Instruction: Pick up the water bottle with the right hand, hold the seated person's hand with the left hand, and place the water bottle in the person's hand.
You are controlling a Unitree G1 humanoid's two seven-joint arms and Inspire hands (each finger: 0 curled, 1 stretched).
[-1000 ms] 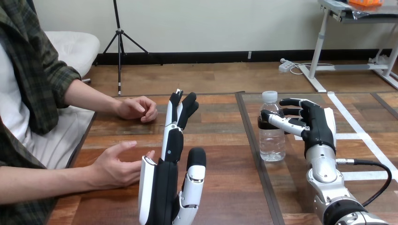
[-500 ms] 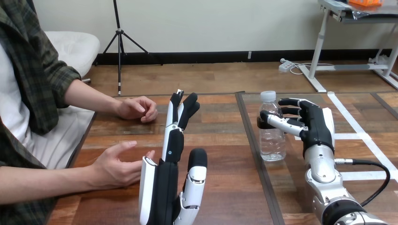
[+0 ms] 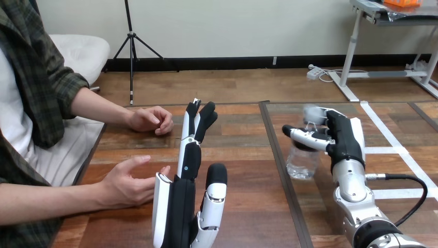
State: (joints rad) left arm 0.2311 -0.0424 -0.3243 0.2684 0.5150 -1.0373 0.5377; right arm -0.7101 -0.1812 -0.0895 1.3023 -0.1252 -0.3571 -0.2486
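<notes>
The one camera sits on the head and looks forward and down; the table (image 3: 243, 155) lies near, in the lower frame.

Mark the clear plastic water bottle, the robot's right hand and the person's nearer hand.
clear plastic water bottle (image 3: 299, 163), head view, lower body.
right hand (image 3: 345, 139), head view, black palm.
person's nearer hand (image 3: 126, 187), head view, open palm.

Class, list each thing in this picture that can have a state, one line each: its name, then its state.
water bottle: tilted, gripped by the right robot hand.
right robot hand: shut, fingers curled round the bottle.
left robot hand: open, fingers straight, upright beside the person's nearer hand.
person's nearer hand: open, empty.
person's farther hand: loosely curled, resting on the table.
</notes>
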